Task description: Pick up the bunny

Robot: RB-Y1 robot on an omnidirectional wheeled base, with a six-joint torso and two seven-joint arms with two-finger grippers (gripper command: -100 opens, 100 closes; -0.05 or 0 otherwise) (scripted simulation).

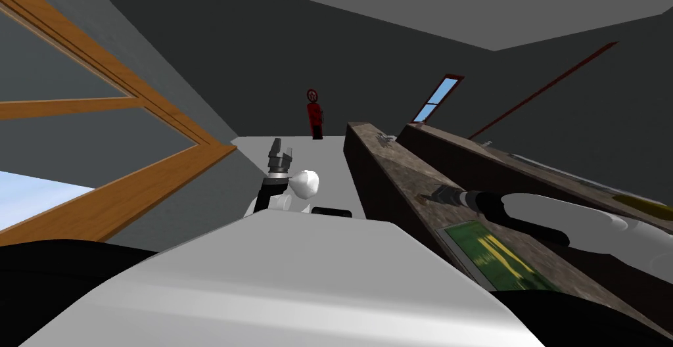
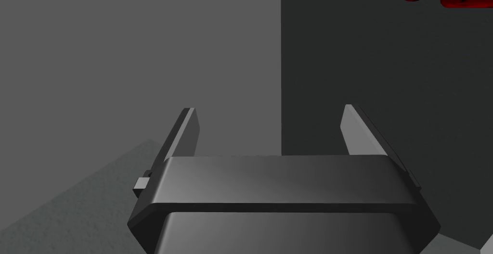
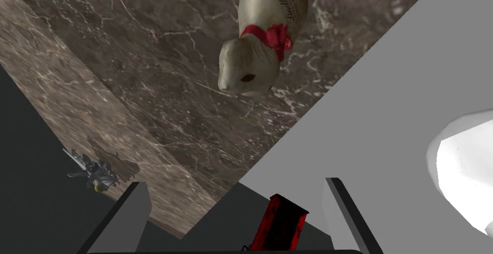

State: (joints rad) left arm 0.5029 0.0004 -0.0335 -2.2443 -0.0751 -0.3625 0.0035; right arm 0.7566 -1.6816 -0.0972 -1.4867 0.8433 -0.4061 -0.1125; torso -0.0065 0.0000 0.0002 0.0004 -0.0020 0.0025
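Note:
The bunny [image 3: 262, 39] is cream with a red ribbon at its neck and a dark eye. It lies on a brown marble counter [image 3: 144, 73]. My right gripper [image 3: 236, 183] is open, its two fingers standing wide apart short of the bunny, with nothing between them. In the head view my right arm stretches along the counter [image 1: 394, 179] with the right gripper [image 1: 427, 197] low over its top. My left gripper [image 1: 278, 144] is raised in front of my chest, open and empty [image 2: 268, 107].
A small grey toy [image 3: 94, 171] lies on the counter's edge, also seen far along it [image 1: 383, 140]. A red figure [image 1: 315, 113] stands on the floor by the far wall. A green board [image 1: 493, 254] lies on the counter near me. A wooden-framed window [image 1: 98, 106] is at the left.

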